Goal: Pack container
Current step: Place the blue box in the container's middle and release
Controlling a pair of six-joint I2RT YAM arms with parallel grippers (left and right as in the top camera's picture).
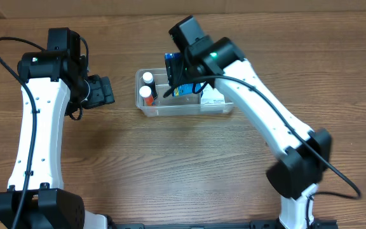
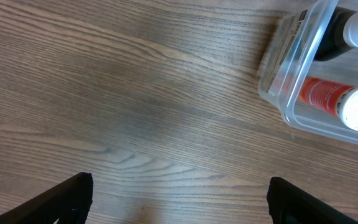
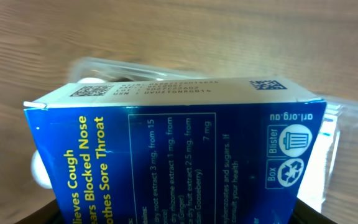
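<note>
Filling the right wrist view, a blue medicine box (image 3: 173,155) is sitting in the right gripper (image 1: 180,76). Only dark slivers of the gripper are showing at the lower corners of that view. The jaws are judged to be closed on the box's sides, since it is hanging clear of any support above the container (image 1: 183,112).

The container is resting on the wooden table (image 1: 170,172) near the far middle, long side towards the robot. Two white-capped bottles (image 1: 147,84) are standing in its left end and a pale box (image 1: 215,97) is lying in its right end. The blue box is hovering over the middle section.

The left gripper (image 2: 179,205) is waiting just left of the container's short end. Its fingers are spread wide and are holding nothing.

Handling, as a judgement:
- **Weight:** the tub is looking thin-walled and light even with its present load, so a downward push from the box is likely to slide it on the smooth wood.
- **Surface:** its clear walls are probably slick, and they are likely to flex if pinched mid-span.
- **Where to hold:** the rolled rim at a short end or near a rounded corner is offering the stiffest purchase. The left end is lying closest to the free gripper for steadying.
</note>
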